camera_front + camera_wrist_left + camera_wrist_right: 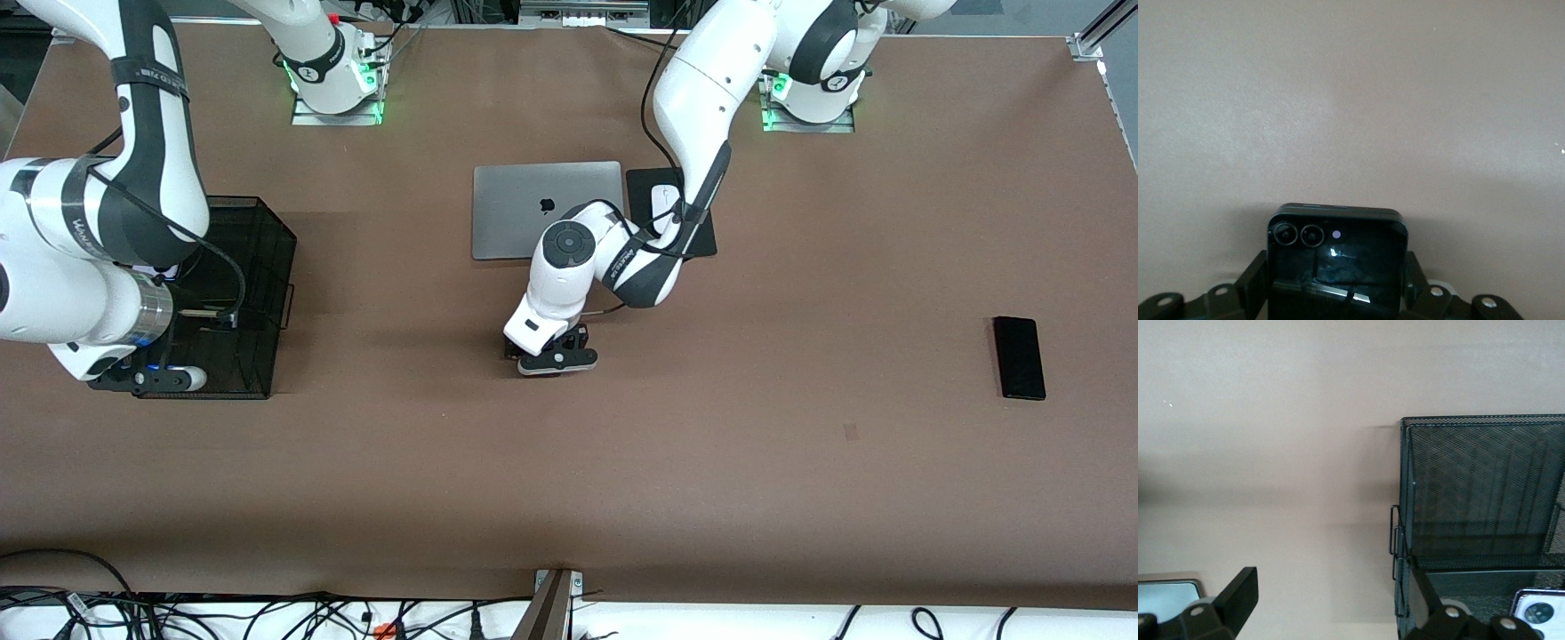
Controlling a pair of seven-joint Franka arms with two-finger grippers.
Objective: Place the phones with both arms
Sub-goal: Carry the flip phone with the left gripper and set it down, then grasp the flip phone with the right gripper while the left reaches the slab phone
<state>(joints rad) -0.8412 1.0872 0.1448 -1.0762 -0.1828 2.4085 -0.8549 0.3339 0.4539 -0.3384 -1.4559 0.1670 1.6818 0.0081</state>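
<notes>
Black mesh basket [258,258] stands at 9 o'clock on the brown worktop [756,462], at the right arm's end. The white-lilac phone [1538,613] lies inside it. The right tool [147,378] [1331,593] hangs over the basket's rim nearest the front camera, spread wide and holding nothing.

The left tool [556,356] [1335,283] is low at the worktop's centre, at 6 o'clock from the grey laptop [533,213]. The small black phone [1335,257] sits within this tool, camera lenses showing; whether it is gripped I cannot tell.

The long black phone [1019,358] lies flat at 3 o'clock, at the left arm's end, well apart from both tools. A white mouse [662,197] rests on a black pad [645,182] just beside the laptop, partly under the left arm.
</notes>
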